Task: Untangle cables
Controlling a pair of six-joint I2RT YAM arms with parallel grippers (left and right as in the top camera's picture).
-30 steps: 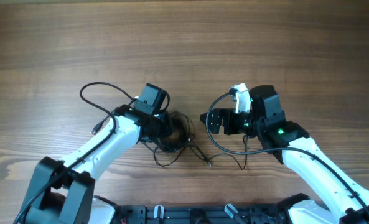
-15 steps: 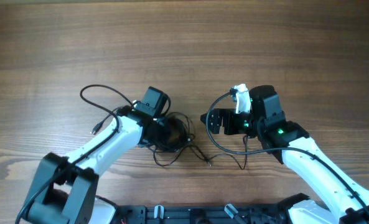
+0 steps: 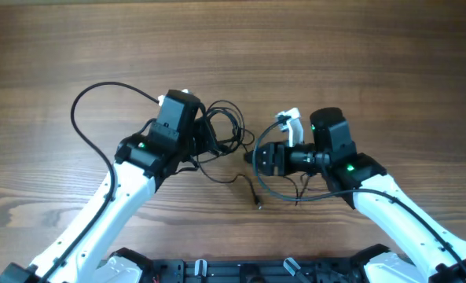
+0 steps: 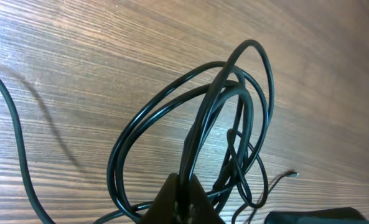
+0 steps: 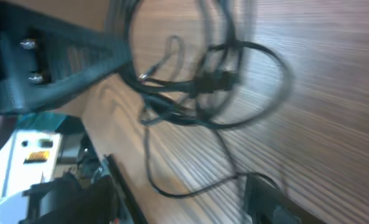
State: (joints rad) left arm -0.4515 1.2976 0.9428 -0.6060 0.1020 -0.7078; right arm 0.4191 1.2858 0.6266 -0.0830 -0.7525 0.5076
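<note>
though overhead hides it, left wrist shows left hand (image 4: 183, 198) pinching the cables (image 4: 235, 93); right hand (image 3: 259, 158) spread

Brown wood-grain table (image 3: 240, 55), grain running horizontally, evenly lit

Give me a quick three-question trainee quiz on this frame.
1. True or false: the left gripper is shut on the cables.
2. The loose plug end lies: A on the table; B in the left gripper; C on top of an arm.
3. Which gripper's jaws stand apart?
Key: 1 true; 2 A; 3 the right gripper.
</note>
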